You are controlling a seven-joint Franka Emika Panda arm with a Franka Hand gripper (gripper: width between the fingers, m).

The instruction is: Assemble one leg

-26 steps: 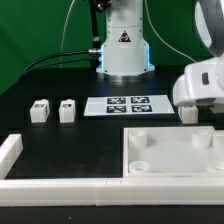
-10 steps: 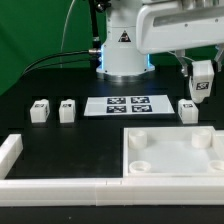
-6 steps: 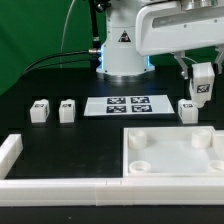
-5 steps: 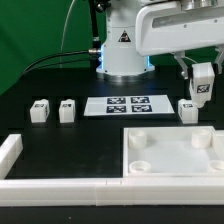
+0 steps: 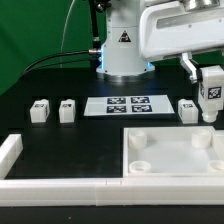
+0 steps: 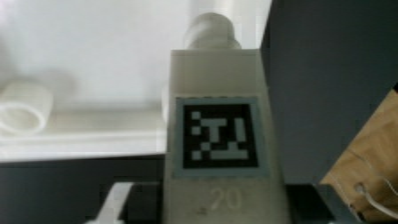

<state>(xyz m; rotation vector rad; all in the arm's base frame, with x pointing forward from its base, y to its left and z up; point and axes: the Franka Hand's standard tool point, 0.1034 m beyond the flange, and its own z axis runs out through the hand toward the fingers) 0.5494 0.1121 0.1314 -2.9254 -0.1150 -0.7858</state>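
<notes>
Black table (image 5: 70, 145), three loose legs (image 5: 39, 110) (image 5: 67, 109) (image 5: 187, 110), gripper (image 5: 209, 82) clamping a fourth leg (image 5: 212, 92), one panel (image 5: 178, 166)

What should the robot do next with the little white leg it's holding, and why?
Probably lower the leg toward the nearest round socket on the panel. The gripper holds the leg up in the air, not seated in anything, and the wrist view shows the panel just beyond it.

The leg (image 6: 208, 75) looked like smooth white plastic with a matt printed tag (image 6: 222, 132), the panel (image 5: 180, 160) same plastic, and the table (image 5: 60, 135) was dull matt black.
</notes>
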